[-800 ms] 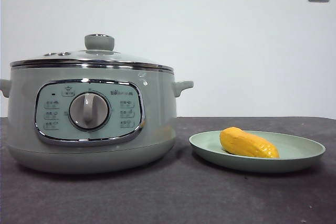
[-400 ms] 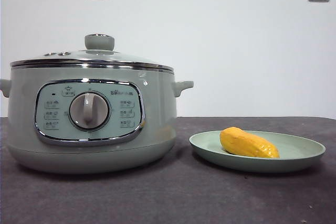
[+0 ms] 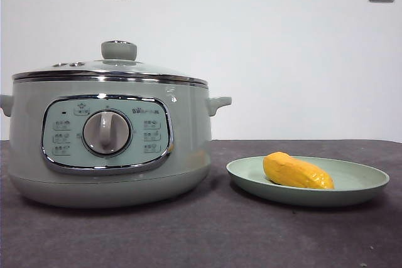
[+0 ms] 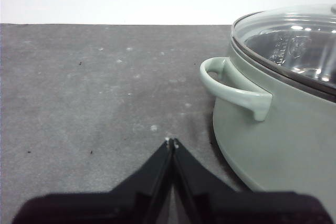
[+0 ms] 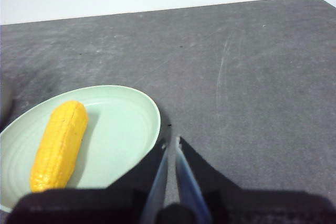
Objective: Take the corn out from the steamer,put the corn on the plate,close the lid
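pot [image 3: 107, 149]: pale sage green, chrome-framed panel, silver dial
lid [image 3: 110, 70]: clear glass, chrome rim, sage-green knob
corn [image 3: 296, 171]: yellow-orange, rows of kernels
plate [image 3: 358, 186]: pale green, plain
table [image 3: 207, 236]: dark grey, pale flecks
claws: black
wall [image 3: 282, 48]: white

steamer [image 3: 107, 149] left handle cropped, lid [image 4: 294, 40] partly cropped

Even, bright, diffuse room lighting from above; the white wall [image 3: 282, 61] reads slightly blue-grey. Soft shadows pool beneath the steamer [image 3: 107, 149] and the plate [image 3: 352, 189] at lower centre of the front view. Small highlights glint on the lid [image 4: 294, 38], with reflections across its glass. The front view is sharp; both wrist views are soft at the bottom edge, where each gripper blurs.
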